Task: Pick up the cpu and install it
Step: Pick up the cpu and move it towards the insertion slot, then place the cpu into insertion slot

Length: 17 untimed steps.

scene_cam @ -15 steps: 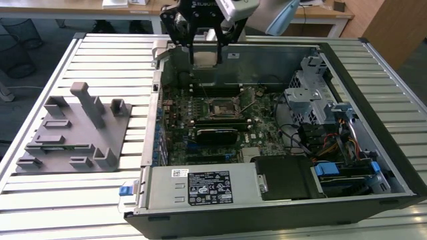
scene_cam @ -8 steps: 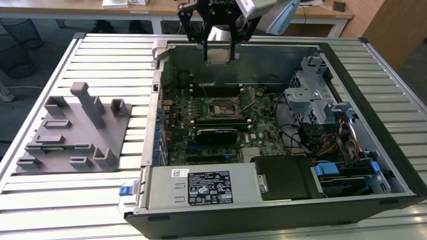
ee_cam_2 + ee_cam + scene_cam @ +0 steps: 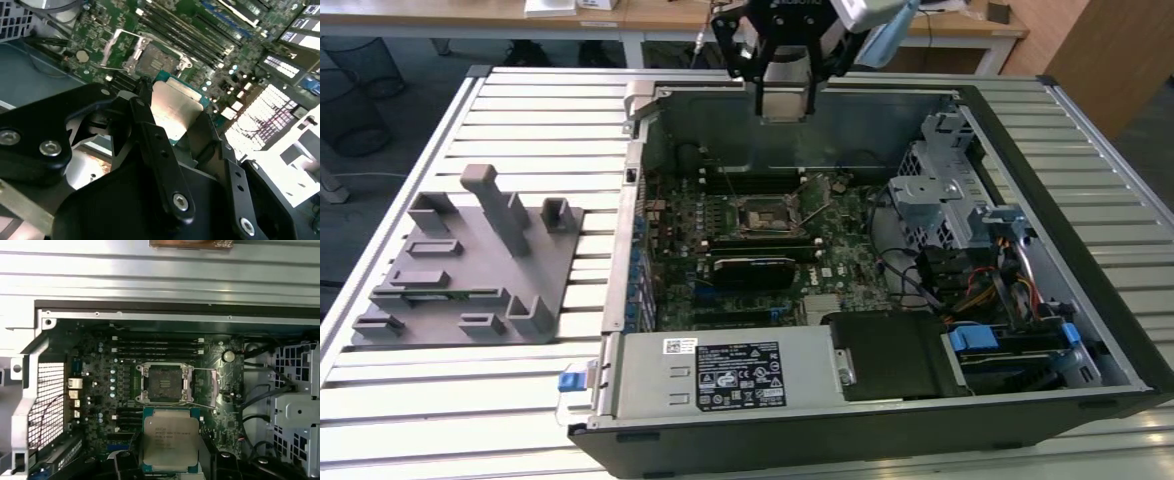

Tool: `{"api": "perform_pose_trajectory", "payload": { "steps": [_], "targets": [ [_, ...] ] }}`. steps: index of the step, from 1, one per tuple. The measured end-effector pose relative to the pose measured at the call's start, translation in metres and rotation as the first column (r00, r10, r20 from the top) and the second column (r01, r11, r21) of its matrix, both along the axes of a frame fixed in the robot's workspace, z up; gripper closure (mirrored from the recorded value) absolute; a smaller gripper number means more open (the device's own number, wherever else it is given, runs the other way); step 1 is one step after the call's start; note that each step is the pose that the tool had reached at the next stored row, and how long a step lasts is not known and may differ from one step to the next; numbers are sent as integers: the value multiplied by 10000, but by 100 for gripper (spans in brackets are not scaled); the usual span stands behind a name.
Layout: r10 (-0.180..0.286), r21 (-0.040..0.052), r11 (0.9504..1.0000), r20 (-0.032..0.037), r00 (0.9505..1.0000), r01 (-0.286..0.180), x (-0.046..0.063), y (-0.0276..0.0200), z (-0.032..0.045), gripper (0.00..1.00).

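Misalignment worries us: the gripper (image 3: 785,110), clamped on the cpu (image 3: 170,440), hangs apart from the open socket (image 3: 162,383); tilted seating could bend pins.

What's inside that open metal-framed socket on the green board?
The socket is open and empty, its dark bed showing. The cpu, gripped in the hand, hides the board beneath it.

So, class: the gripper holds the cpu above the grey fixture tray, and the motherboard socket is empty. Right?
Wrong place. The gripper holds the cpu above the open computer case, not the grey fixture tray, as the exterior view shows. The motherboard socket is indeed empty.
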State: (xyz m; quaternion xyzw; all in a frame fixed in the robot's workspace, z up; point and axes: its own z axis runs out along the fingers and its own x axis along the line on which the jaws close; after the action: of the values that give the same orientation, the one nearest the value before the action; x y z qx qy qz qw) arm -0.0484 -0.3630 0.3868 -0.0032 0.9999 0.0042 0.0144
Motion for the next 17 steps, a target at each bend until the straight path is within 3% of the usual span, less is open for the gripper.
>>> {"api": "perform_pose_trajectory", "payload": {
  "steps": [9,17],
  "targets": [
    [-1,0,10000,0,10000,1,346,2,-32,47],
    [-38,-6,10000,0,10000,38,455,2,-41,47]
  ]
}}
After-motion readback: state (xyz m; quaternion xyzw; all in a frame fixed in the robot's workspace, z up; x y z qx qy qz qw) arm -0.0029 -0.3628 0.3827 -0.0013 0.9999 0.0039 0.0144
